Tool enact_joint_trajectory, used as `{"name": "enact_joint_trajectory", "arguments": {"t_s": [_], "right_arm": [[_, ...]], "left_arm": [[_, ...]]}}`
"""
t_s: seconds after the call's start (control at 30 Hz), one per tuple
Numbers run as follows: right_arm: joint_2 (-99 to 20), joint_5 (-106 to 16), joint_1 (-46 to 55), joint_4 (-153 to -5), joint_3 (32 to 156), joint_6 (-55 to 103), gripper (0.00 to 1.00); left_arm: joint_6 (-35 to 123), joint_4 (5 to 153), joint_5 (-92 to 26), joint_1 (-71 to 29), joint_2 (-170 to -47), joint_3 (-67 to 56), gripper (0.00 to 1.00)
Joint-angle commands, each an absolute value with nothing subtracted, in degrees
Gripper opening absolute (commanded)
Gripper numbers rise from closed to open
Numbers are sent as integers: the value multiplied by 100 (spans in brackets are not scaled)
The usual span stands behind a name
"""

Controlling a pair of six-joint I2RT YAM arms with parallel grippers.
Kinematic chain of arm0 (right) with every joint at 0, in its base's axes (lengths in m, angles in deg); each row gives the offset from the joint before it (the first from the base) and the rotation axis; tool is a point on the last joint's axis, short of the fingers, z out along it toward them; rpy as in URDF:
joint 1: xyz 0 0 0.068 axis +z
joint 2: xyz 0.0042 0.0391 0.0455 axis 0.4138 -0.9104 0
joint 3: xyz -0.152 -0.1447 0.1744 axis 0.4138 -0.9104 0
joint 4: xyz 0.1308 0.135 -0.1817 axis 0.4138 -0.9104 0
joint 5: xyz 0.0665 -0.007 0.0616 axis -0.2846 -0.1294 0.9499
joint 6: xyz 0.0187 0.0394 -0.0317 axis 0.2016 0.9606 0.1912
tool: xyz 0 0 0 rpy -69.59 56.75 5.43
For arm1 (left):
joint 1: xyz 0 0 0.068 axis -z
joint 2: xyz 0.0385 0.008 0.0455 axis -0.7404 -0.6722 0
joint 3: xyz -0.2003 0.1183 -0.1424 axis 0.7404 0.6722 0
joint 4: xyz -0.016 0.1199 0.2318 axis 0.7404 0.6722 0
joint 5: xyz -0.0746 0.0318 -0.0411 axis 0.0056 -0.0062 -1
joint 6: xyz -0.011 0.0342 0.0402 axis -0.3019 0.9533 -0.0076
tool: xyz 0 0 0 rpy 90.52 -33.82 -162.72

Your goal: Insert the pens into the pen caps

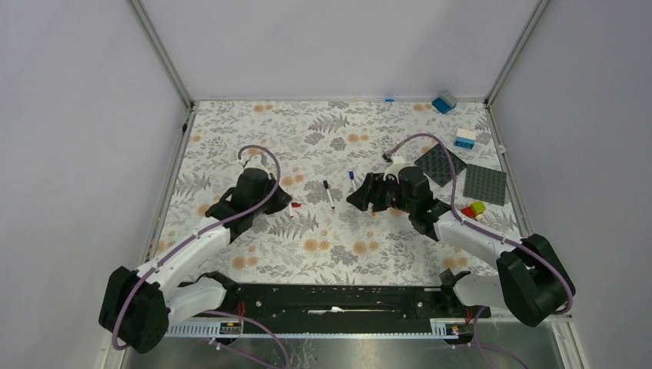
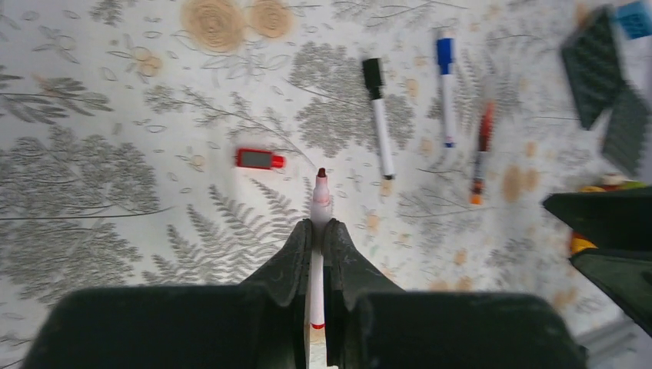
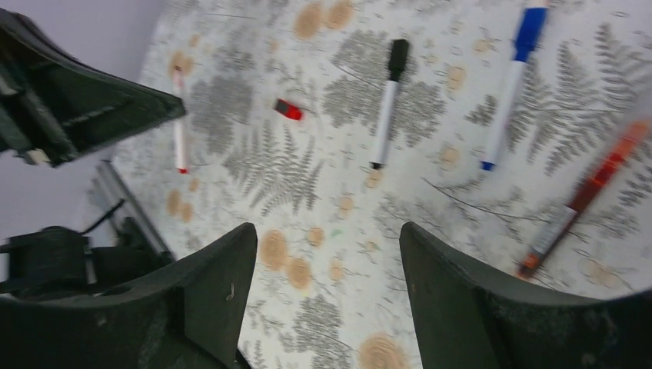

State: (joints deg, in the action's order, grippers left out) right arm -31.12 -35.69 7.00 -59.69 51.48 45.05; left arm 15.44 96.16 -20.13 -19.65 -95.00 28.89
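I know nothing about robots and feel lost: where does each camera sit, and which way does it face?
Top external: above and behind, looking down on the floral-patterned table; left arm and right arm show.
Left wrist: rides that arm, facing along the left end effector, shut on a white red-tipped marker pen.
Right wrist: rides its arm, facing the table past the open right end effector.
Both wrist views share the small red plastic cap.

Four pens [image 2: 320, 201] [image 2: 379, 115] [image 2: 446, 92] [image 2: 481, 154], one loose red cap [image 2: 259, 159], two baseplates [image 1: 440, 164] [image 1: 485, 184]
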Motion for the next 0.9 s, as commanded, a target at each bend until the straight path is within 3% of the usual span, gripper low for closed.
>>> {"name": "enact_joint_trajectory", "arguments": {"t_s": [0.0,0.4,0.87], "right_arm": [[-2963,-2683,895,-4679,5067,5459,74],[-3453,-2659,1654,-3483,5300,6083,72],[-4113,-2725,2046,-3280,5737,6257,61]], "left_arm": [[825,8438,-2759,-1973,-8898,3365,0],[-578,6387,-3499,-1916,-7987,4467,0],[-1165,4924,-3608,-1867,-7866,5219,0]]}}
